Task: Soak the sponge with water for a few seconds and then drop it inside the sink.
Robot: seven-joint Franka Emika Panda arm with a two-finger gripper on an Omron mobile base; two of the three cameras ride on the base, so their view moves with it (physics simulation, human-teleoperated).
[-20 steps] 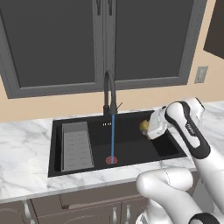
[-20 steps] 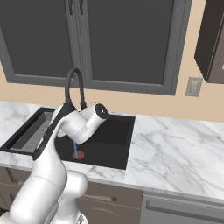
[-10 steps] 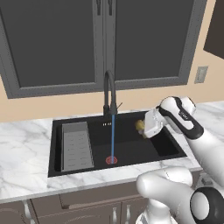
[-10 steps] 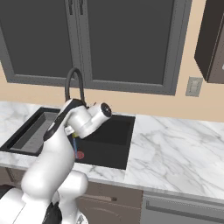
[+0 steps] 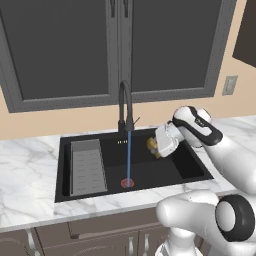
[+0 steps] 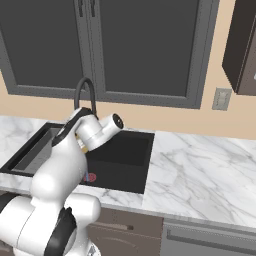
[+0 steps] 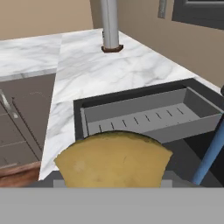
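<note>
The end effector is clamped on the sponge, holding it in the air over the black sink, to the right of the water and apart from it. The thin blue stream drops straight from the arched faucet onto the red-ringed drain. In the hand view the sponge sits wedged between the fingers, its yellow-brown face bulging above them with the sides pinched in, which suggests a soft, light, compressible block. The grey ribbed rack lies in the left part of the basin. Soaked, the sponge will likely grow heavier and slicker, so a hold across its narrow waist seems safest. It probably needs to move sideways into the stream before release over the basin, within the marble surface.
</note>
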